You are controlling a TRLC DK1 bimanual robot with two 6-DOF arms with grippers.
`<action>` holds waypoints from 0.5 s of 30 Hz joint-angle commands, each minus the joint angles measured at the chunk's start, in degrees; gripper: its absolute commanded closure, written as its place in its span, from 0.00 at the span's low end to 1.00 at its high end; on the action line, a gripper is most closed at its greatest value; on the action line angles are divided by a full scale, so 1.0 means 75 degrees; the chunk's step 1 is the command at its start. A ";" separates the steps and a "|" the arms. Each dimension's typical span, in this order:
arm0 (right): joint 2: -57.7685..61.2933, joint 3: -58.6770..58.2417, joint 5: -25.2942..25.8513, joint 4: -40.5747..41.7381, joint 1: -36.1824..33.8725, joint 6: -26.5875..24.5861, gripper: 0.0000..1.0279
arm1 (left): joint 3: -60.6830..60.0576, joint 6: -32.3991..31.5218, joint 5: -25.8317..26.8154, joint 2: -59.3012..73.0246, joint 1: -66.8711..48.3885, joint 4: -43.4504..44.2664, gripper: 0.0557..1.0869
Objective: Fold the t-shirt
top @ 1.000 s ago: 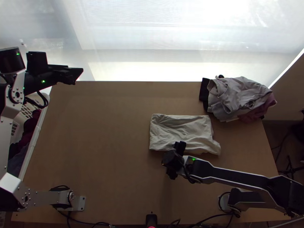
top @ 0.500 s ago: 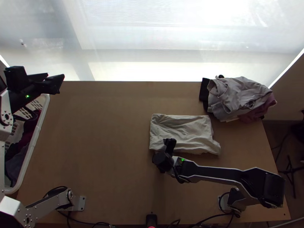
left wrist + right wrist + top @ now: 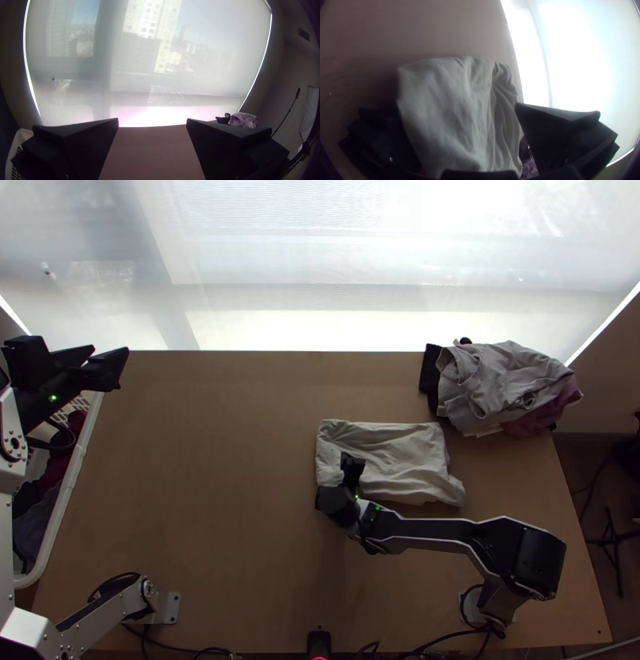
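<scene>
T-shirt (image 3: 408,456) — folded to a rough rectangle, creased, on table (image 3: 216,468) R of ctr. R gripper (image 3: 352,462) at its L end, fingers wide apart, nothing gripped. L gripper (image 3: 110,350) nr table's far L corner — wide open, empty.

From centre of table (image 3: 200,476), I see t-shirt (image 3: 400,456) on it toward 2 o'clock, clothes pile (image 3: 500,384) farther out at 2. Basket (image 3: 74,476) at 9, clothes (image 3: 58,462) inside. Blind (image 3: 320,268) beyond table at 12.
</scene>
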 commanded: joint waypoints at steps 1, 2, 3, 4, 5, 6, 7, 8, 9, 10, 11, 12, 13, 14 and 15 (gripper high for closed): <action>0.0656 0.0231 0.0182 0.0432 -0.0479 -0.0672 0.04 | -0.0170 -0.0101 0.0120 -0.0063 0.0052 0.0082 0.04; 0.0750 0.0301 0.0182 0.0432 -0.0572 -0.0743 0.04 | -0.0217 -0.0113 0.0120 -0.0074 0.0052 0.0093 0.04; 0.0820 0.0372 0.0182 0.0432 -0.0655 -0.0836 0.04 | -0.0252 -0.0113 0.0131 -0.0074 0.0040 0.0117 0.04; 0.0902 0.0465 0.0182 0.0432 -0.0748 -0.0907 0.06 | -0.0276 -0.0124 0.0131 -0.0086 0.0040 0.0117 0.04; 0.0972 0.0571 0.0182 0.0432 -0.0819 -0.0918 0.13 | -0.0299 -0.0136 0.0131 -0.0098 0.0052 0.0117 0.04; 0.1008 0.0653 0.0182 0.0432 -0.0877 -0.0907 0.24 | -0.0299 -0.0171 0.0131 -0.0110 0.0052 0.0117 0.04; 0.1008 0.0723 0.0158 0.0455 -0.0889 -0.0907 0.40 | -0.0299 -0.0183 0.0131 -0.0121 0.0052 0.0117 0.04; 0.1008 0.0770 0.0111 0.0619 -0.0889 -0.0930 0.58 | -0.0299 -0.0206 0.0131 -0.0145 0.0063 0.0128 0.04; 0.1008 0.0829 0.0006 0.0654 -0.0901 -0.0977 0.77 | -0.0276 -0.0253 0.0131 -0.0145 0.0063 0.0128 0.04; 0.1043 0.0911 -0.0018 0.0701 -0.0901 -0.0977 0.96 | -0.0252 -0.0277 0.0131 -0.0157 0.0063 0.0128 0.04; 0.1031 0.0981 -0.0006 0.0783 -0.0924 -0.0942 0.97 | -0.0240 -0.0277 0.0131 -0.0168 0.0099 0.0128 0.04; 0.0972 0.1040 -0.0006 0.0807 -0.0959 -0.0895 0.98 | -0.0217 -0.0300 0.0131 -0.0168 0.0134 0.0128 0.04; 0.0832 0.1098 -0.0006 0.0807 -0.0983 -0.0801 0.98 | -0.0182 -0.0323 0.0131 -0.0180 0.0157 0.0105 0.04; 0.0621 0.1133 -0.0006 0.0807 -0.1030 -0.0731 0.98 | -0.0182 -0.0347 0.0131 -0.0239 0.0181 0.0105 0.04; 0.0398 0.1215 -0.0006 0.0807 -0.1088 -0.0661 0.98 | -0.0170 -0.0441 0.0131 -0.0262 0.0251 0.0105 0.04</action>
